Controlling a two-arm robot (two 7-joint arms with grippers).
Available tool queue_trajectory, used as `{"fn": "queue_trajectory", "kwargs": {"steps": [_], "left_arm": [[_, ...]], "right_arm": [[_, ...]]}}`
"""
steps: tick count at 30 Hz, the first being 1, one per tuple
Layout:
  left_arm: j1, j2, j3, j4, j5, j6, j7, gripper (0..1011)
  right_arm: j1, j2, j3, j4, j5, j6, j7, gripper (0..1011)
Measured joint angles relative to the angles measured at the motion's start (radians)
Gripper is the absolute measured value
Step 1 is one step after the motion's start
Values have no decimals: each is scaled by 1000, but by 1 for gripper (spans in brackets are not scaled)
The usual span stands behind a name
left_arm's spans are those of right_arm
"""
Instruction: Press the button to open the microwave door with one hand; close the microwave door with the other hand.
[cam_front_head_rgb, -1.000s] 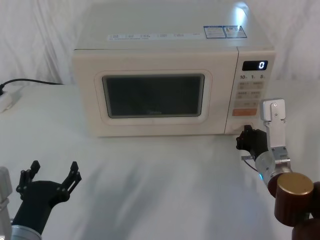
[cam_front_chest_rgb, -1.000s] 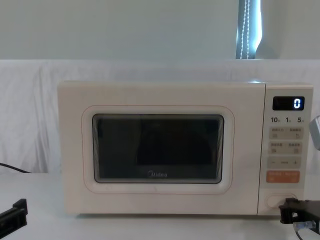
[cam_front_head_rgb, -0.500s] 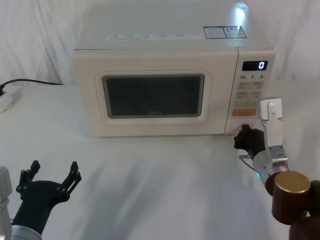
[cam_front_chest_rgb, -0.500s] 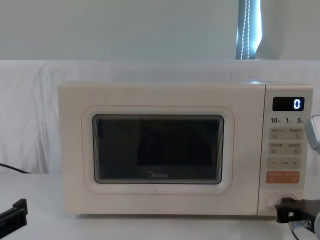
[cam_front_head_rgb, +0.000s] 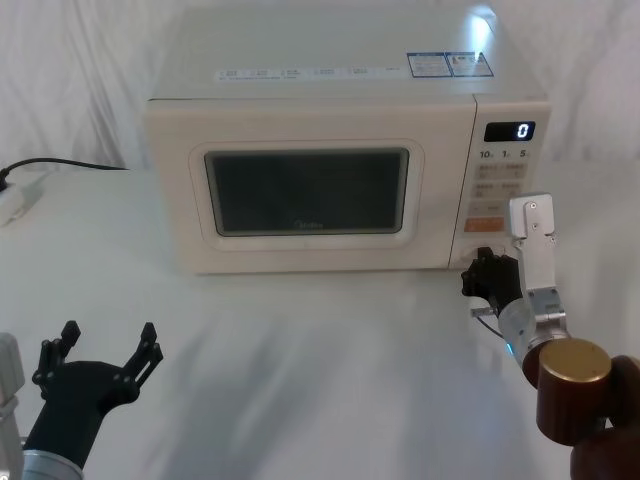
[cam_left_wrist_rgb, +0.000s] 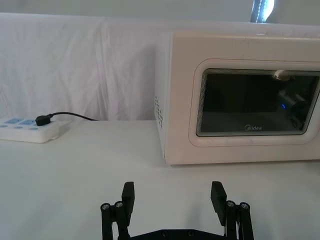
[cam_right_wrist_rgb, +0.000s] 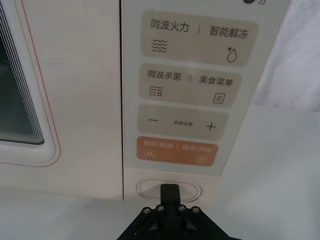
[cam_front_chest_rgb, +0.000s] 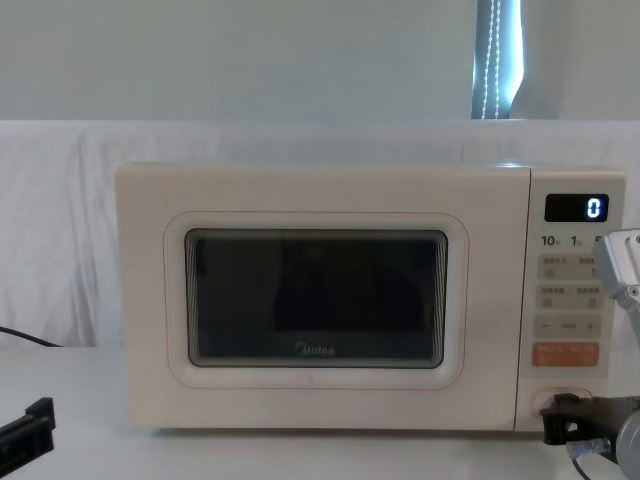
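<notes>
Right gripper (cam_right_wrist_rgb: 169, 192) has crept in, closed and empty, tip on the button (cam_right_wrist_rgb: 150, 189); door (cam_front_head_rgb: 310, 190) still shut, so press harder; left gripper (cam_left_wrist_rgb: 172, 197) idles open.

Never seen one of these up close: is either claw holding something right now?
No, nothing is held. The right gripper is shut, its tip at the button. The left gripper hangs open above the table, short of the microwave door.

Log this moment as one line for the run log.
right tool shut, at button | microwave door closed | left tool open, parked low
</notes>
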Motion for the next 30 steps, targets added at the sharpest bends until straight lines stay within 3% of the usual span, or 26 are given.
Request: {"fn": "queue_trajectory", "kwargs": {"steps": [30], "left_arm": [[0, 0, 0, 0, 0, 0, 0, 1001]], "right_arm": [[28, -9, 4, 45, -25, 4, -19, 0]]}}
